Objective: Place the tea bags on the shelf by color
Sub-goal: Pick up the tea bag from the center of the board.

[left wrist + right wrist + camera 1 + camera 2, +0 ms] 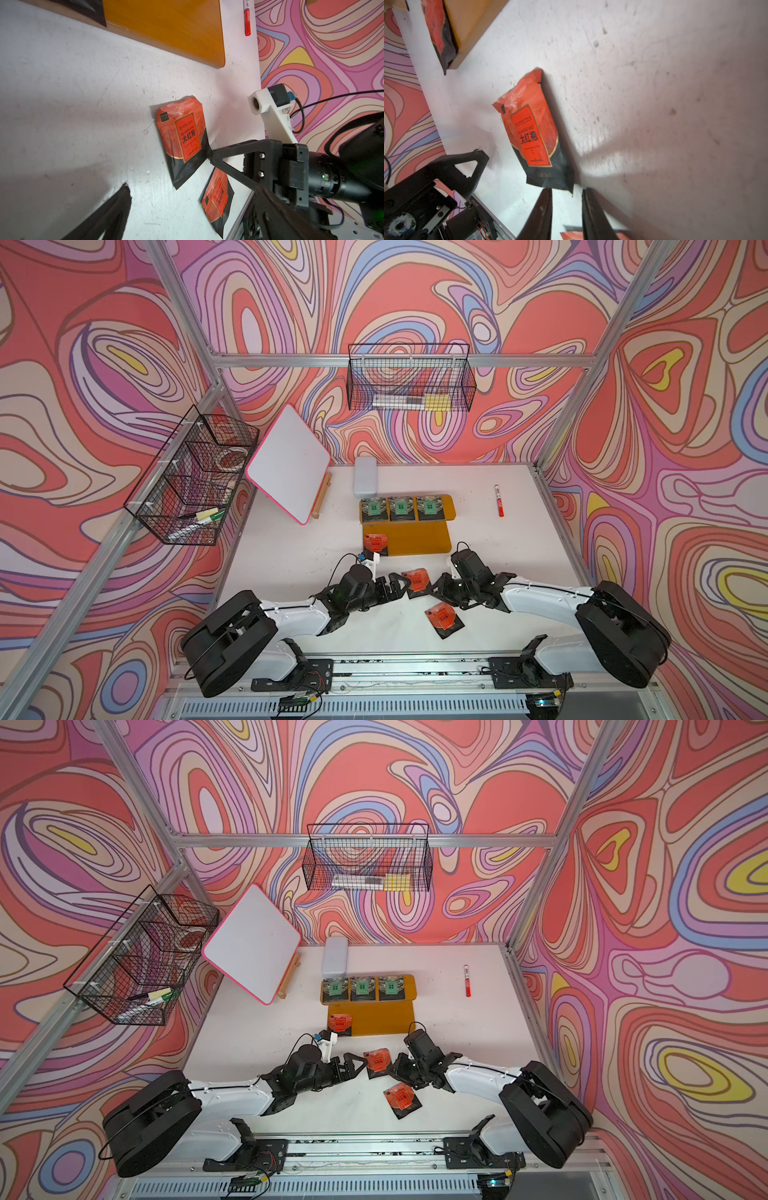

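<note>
The shelf point(451, 508) stands near the middle of the surface point(291, 572), its higher board at the back and its lower board point(419, 539) on the robot's side. Three green tea bags point(401, 507) lie side by side on the higher board, filling it from its left end; a bare strip remains at its right end. One orange tea bag point(376, 544) lies at the left end of the lower board, and its dark end hangs slightly over the shelf's near edge. The remainder of that board is bare.

Two more orange bags lie flat on the surface on the robot's side of the shelf. The nearer-to-shelf bag point(417, 581) lies label up between the two arms. The last bag point(444, 619) lies further from the shelf, close to the right arm.

The left tool point(402, 585) sits low, just beside the middle bag, with its jaws wide apart and nothing between them. The right tool point(566, 193) faces it from the bag's other side. Its jaws stand a narrow gap apart, and the bag's dark corner lies right at their tips. Whether they touch it cannot be told.

Beyond the shelf's right end lies a red marker point(498, 501); behind the shelf stands a grey box point(365, 477).
</note>
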Robot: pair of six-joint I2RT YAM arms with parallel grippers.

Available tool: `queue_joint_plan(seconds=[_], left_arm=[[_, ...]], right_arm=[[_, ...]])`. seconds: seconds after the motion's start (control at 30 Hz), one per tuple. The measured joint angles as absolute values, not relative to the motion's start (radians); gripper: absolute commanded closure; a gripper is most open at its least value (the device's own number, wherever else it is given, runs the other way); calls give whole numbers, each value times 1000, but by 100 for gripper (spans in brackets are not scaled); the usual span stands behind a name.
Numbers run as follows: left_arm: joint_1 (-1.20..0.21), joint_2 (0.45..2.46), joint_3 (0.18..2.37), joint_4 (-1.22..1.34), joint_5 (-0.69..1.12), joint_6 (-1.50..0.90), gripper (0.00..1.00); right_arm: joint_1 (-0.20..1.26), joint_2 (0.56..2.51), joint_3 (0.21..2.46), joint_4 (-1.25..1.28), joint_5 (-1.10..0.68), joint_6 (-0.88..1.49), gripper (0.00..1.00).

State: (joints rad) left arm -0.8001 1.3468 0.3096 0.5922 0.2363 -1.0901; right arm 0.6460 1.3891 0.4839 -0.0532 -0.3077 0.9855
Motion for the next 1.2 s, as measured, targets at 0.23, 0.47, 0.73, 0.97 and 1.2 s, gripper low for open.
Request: queue_joint_plan(seconds=[0.23,0.47,0.73,0.97,1.2], left_arm=[[-800,1346,310,591,231,-1090,4],[-800,1344,313,588,224,-1089,4],[-800,1309,345,555,195,-1089,4],[-800,1231,307,550,136,-1132,4],[-800,1163,299,537,117,-1184,7]], right_arm=[[643,1417,486,-9,-307,991,82],[640,1438,486,8,-302,993,99],[640,1441,489,15,-308,981,100],[640,1348,470,110,-334,992,100],[640,1295,433,247,-357,1070,100]])
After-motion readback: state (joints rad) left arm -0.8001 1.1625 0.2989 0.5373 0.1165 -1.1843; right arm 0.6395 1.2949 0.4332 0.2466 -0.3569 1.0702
